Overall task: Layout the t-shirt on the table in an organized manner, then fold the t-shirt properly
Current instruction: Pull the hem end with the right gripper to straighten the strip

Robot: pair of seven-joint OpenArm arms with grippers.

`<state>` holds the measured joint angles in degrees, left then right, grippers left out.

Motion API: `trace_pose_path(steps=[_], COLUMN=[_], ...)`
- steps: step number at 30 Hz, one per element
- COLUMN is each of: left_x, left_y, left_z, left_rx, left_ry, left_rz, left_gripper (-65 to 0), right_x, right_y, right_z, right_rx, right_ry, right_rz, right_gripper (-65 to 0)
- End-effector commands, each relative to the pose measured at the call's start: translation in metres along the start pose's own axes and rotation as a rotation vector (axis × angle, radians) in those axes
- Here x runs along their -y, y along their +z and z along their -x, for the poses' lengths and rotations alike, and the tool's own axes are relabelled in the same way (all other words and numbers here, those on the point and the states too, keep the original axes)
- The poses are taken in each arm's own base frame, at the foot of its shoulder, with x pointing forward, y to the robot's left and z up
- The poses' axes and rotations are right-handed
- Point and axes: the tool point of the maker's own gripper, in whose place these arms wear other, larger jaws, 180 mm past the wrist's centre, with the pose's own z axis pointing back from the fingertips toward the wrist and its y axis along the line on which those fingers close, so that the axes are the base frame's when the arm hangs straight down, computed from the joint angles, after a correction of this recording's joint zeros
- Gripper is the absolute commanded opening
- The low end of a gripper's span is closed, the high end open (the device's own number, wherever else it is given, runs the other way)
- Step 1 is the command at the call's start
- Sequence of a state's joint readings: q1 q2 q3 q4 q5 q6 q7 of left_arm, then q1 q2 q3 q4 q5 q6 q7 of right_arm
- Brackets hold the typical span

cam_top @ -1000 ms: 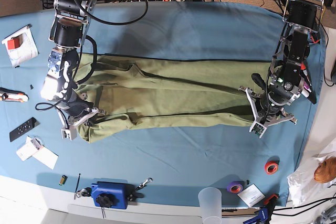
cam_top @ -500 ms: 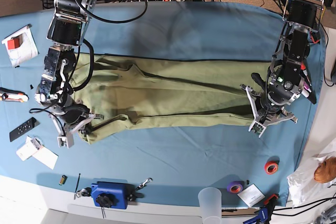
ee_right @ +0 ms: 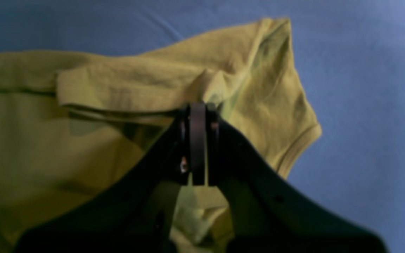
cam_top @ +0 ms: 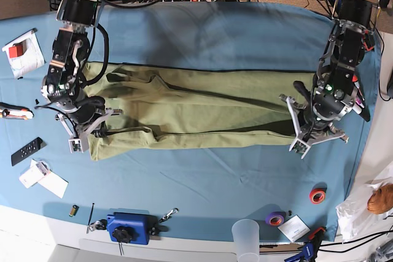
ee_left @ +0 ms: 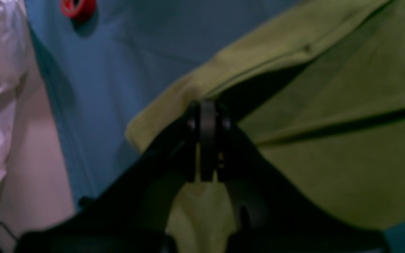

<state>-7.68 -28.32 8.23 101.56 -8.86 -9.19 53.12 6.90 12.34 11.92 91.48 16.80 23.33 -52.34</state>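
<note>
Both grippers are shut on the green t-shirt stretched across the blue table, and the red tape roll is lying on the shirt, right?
Not quite. The red tape roll lies on the bare table, apart from the t-shirt, as the base view shows. The left gripper and right gripper are shut on it.

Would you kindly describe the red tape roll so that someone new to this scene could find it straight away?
Start from the table with its teal-blue cloth and go to the near corner on the base view's right, beyond the left gripper that pinches the t-shirt. The red tape roll lies flat there. A purple roll lies nearer the edge; only this one is red.
</note>
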Motion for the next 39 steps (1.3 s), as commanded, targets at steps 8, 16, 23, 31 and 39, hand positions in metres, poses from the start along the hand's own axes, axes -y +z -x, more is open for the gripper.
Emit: trace_pose_path(steps=[8,16,23,31,39], left_x=[-0.025,-0.025,-0.020,-0.006,-0.007], left_y=[0.007,0.002,-0.003,-0.003,-0.002], left_z=[-0.005,0.004,0.018,0.045,0.049], left_rx=[0.022,-0.005,-0.038,-0.088,-0.091], left_ry=[-0.031,-0.024,-0.014,-0.025,-0.042], left_rz=[-0.060,-0.057,-0.038,-0.022,-0.035], left_gripper=[-65.0,-65.0,-65.0,-65.0,-65.0], right_x=[0.004,0.022,0.022,0.015,0.012], right_y=[0.019,0.030,0.052,0.062,0.067], right_z=[-0.010,0.015,0.025,0.056,0.073], right_rx=[0.030,-0.032,-0.043,-0.095,-0.133], right_ry=[0.009,-0.064,-0.062,-0.054,-0.051], right_rz=[0.041,0.069,0.047,0.041,0.039], right_gripper=[-65.0,-65.0,-65.0,-65.0,-65.0])
